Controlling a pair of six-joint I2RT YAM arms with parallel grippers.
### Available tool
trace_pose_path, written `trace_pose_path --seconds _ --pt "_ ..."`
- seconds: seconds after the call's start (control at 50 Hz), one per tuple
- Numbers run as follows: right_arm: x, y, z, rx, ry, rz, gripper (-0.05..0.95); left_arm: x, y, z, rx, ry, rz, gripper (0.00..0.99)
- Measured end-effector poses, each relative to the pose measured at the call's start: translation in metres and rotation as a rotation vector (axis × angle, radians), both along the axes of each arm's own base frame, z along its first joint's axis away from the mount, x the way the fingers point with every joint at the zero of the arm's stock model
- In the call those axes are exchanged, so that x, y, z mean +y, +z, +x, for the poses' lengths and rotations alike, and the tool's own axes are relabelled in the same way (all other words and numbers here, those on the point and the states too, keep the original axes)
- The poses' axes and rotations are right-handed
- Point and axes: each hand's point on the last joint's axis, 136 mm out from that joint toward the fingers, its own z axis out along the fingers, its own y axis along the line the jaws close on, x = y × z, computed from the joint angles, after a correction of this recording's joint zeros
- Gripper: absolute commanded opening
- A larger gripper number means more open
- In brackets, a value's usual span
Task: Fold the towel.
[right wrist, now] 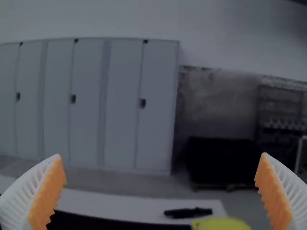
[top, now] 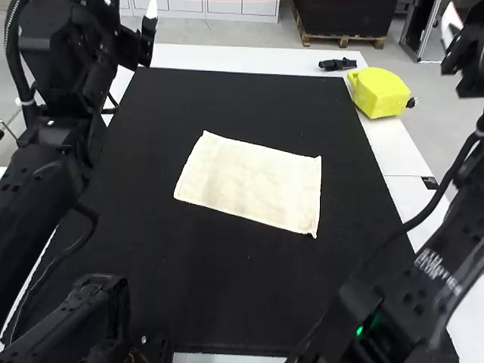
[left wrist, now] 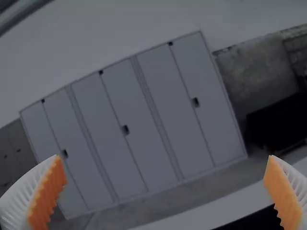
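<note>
Here's the towel (top: 252,184), flat mid-desk, with room on every side!
Its long axis runs left to right across the mat (top: 249,98), right end angled nearer. Left gripper (top: 150,17), by the desk's (top: 227,57) far left corner, and right gripper (top: 454,30), past its right edge: both spread wide, gripping nothing.
</note>
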Motion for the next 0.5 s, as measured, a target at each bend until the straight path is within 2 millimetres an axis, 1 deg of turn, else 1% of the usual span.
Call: trace_pose_path --seconds 0.12,0.24,0.38,0.5 --pt "-0.012 0.021 0.006 -0.020 -0.004 0.039 0.91 0.001 0.001 0.002 -0.001 0.005 -0.005 0.967" --pt "-0.015 0.041 0.005 -0.046 -0.004 0.054 0.91 0.002 -0.002 0.005 0.007 0.009 -0.009 0.967" --pt "-0.006 0.061 -0.002 -0.091 0.023 0.060 0.91 0.002 -0.002 0.006 0.009 0.008 -0.012 0.967" --pt "0.007 0.081 -0.011 -0.137 0.070 0.062 0.91 0.003 -0.002 0.006 0.009 0.011 -0.017 0.967"
